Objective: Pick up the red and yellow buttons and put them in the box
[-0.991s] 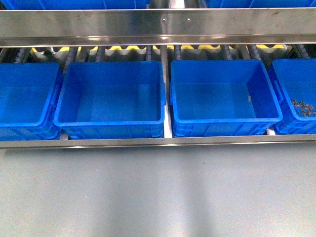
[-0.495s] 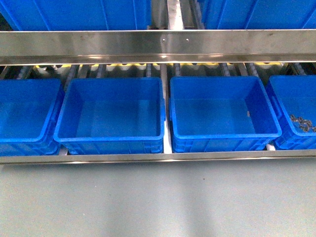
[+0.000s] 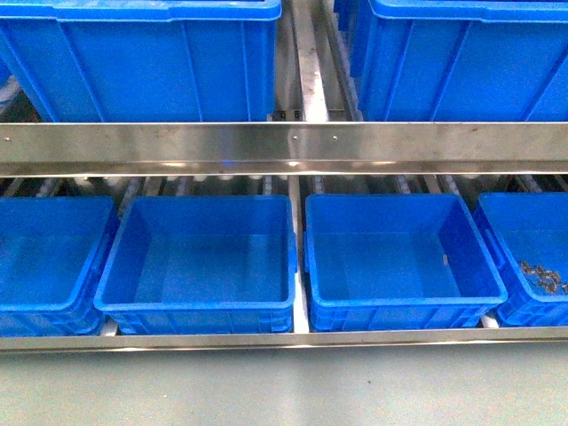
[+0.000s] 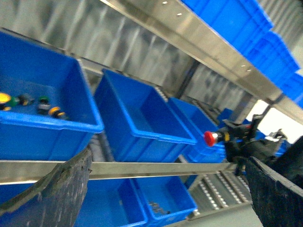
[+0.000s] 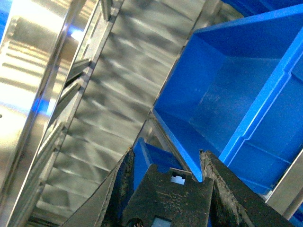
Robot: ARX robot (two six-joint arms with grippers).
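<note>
Right gripper (image 5: 166,161) closed on black block, seemingly body of red button (image 4: 209,137); held aloft before rack (image 3: 284,142), clear of boxes. Left gripper (image 4: 168,163) spread wide, nothing held. Carry step judged in hand: rising towards boxes on upper shelf, then release, called for. Yellow button (image 4: 4,98) seen in stocked bin (image 4: 47,142), unpicked.

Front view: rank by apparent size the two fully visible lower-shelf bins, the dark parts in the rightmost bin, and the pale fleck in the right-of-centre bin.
1. The left-of-centre bin and the right-of-centre bin: they look alike, so not ranked.
2. The dark parts.
3. The pale fleck, barely visible.
</note>
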